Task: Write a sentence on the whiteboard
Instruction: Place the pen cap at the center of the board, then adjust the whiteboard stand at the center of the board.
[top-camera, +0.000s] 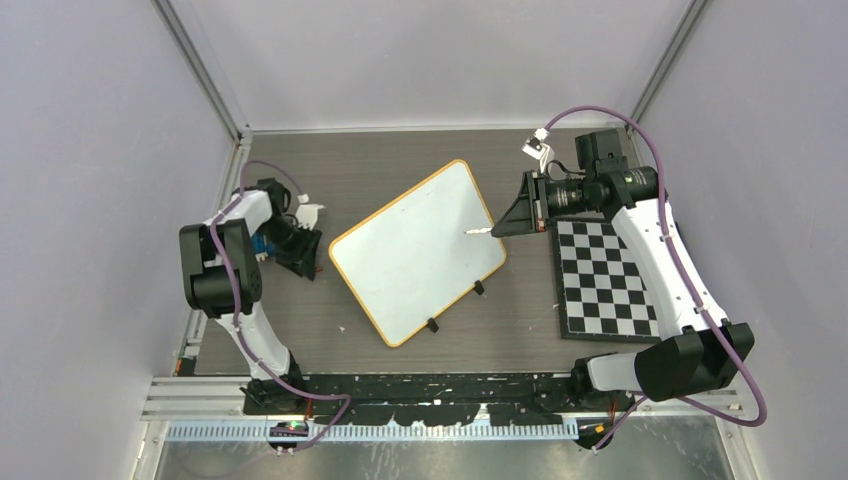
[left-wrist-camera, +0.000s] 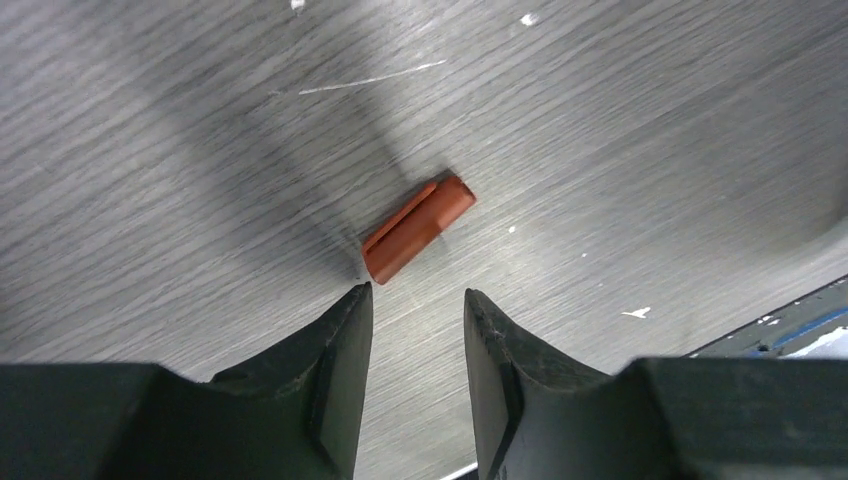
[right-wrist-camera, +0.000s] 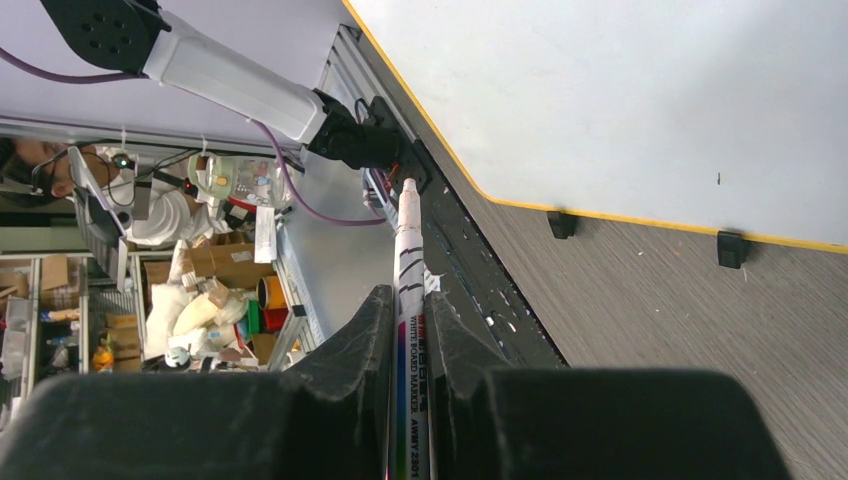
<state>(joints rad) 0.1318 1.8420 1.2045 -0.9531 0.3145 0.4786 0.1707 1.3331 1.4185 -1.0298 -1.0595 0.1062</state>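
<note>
The fingers (left-wrist-camera: 330, 370) of my left gripper (left-wrist-camera: 418, 300) stand spread with nothing between them, hanging low over the grey wood-grain table (left-wrist-camera: 600, 120). A red-brown marker cap (left-wrist-camera: 418, 230) lies flat on it at twelve o'clock from my fingertips, just beyond them and touching neither. The fingers (right-wrist-camera: 350, 370) of my right gripper (right-wrist-camera: 410, 310) are pinched on a whiteboard marker (right-wrist-camera: 408, 250), whose barrel runs out past them with its uncapped end leading. From above, the whiteboard (top-camera: 415, 255) lies mid-table, turned so its long side runs toward two o'clock, with my left gripper just off its nine o'clock edge and a checkered mat (top-camera: 605, 280) at its three o'clock. The marker's pale tip reaches in over the board's three o'clock edge. I cannot tell whether it touches the face. The board's face is bare, with no stroke on it, so I judge the uncapping done and the writing itself about to begin. The next move, as I see it, calls for carrying the tip across to where the first word should start, then setting it down lightly and evenly. The board sits on two small feet (top-camera: 455, 306) and may skid under sideways strokes, so steadying its nine o'clock edge with my free left gripper could help.
</note>
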